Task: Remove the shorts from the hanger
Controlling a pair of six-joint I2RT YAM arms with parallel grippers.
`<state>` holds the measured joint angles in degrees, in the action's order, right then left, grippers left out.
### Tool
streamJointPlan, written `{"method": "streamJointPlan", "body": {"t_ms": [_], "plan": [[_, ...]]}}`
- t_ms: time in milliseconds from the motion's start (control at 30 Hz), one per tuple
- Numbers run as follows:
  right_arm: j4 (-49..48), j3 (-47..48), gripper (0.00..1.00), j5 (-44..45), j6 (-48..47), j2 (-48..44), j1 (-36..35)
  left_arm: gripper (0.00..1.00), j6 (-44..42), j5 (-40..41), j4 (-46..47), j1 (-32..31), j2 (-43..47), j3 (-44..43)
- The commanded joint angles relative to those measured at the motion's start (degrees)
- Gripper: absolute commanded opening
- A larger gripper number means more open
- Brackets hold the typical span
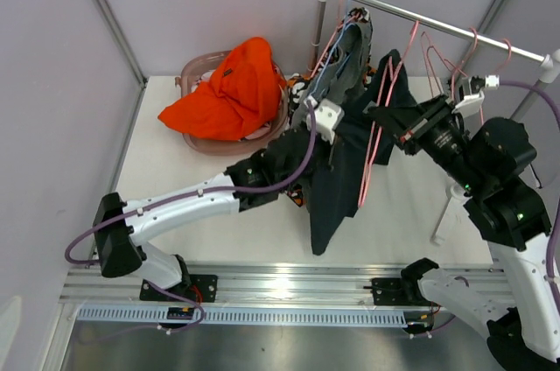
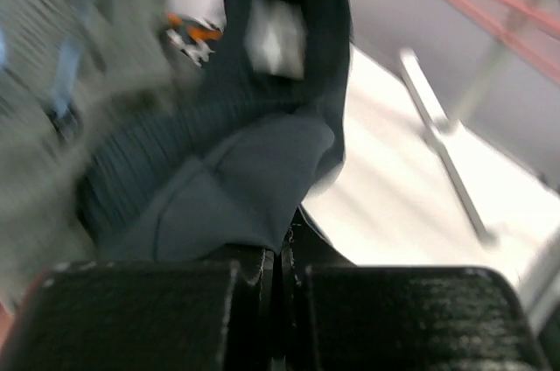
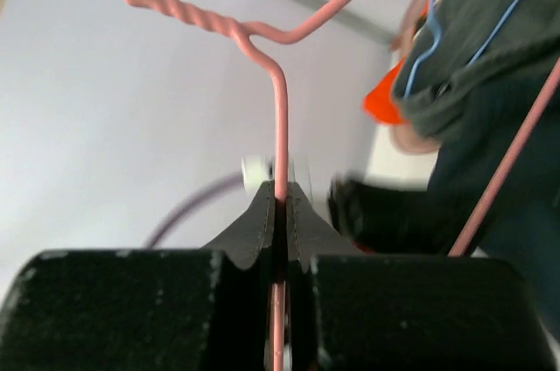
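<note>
Top view: I see the dark shorts hanging with their long axis 12-to-6 on the pink hanger. The right gripper sits at their 3 o'clock.
Left wrist: the left gripper clamps the shorts' fabric.
Right wrist: the right gripper pinches the hanger wire.

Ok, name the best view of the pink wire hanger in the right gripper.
Right wrist: the pink wire hanger is close and sharp, pinched in the right gripper. Top external shows it thin against dark charcoal shorts. Left wrist: only blurred pink lines.
</note>
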<state>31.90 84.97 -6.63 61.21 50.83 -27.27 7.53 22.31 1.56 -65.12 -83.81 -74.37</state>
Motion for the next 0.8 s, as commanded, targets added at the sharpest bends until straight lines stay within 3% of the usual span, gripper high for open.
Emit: {"method": "streamJointPlan", "body": {"t_ms": [0, 100, 267, 333, 533, 633, 767], "plan": [[-8.15, -2.87, 0.00, -7.51, 11.18, -3.54, -0.86, 0.00, -0.50, -0.16, -1.12, 3.24, -1.87, -8.93], [-5.90, -0.09, 0.00, -8.40, 10.96, -4.42, -0.86, 0.00, -0.06, -0.51, -3.06, 4.30, -1.98, -9.66], [6.49, 8.01, 0.00, 4.41, -0.90, -2.84, -0.86, 0.00, 4.06, -2.97, -2.35, 3.26, 4.61, -1.69], [6.86, 8.28, 0.00, 9.59, -6.17, -1.97, -0.86, 0.00, 4.69, -2.18, -2.61, 1.85, 9.53, 0.53], [3.97, 10.21, 0.00, 16.29, -16.98, 4.88, 0.01, 0.00, 3.89, 7.29, -9.64, -9.40, 22.43, 7.39], [2.73, 12.41, 0.00, 14.47, -19.10, 9.35, 2.82, 0.00, 7.04, 9.33, -15.26, -12.22, 28.41, 9.40], [-0.95, 13.82, 0.00, 5.17, -17.72, 13.85, 14.31, 0.00, 9.87, 13.80, -21.06, -14.42, 35.71, 12.40]]}}
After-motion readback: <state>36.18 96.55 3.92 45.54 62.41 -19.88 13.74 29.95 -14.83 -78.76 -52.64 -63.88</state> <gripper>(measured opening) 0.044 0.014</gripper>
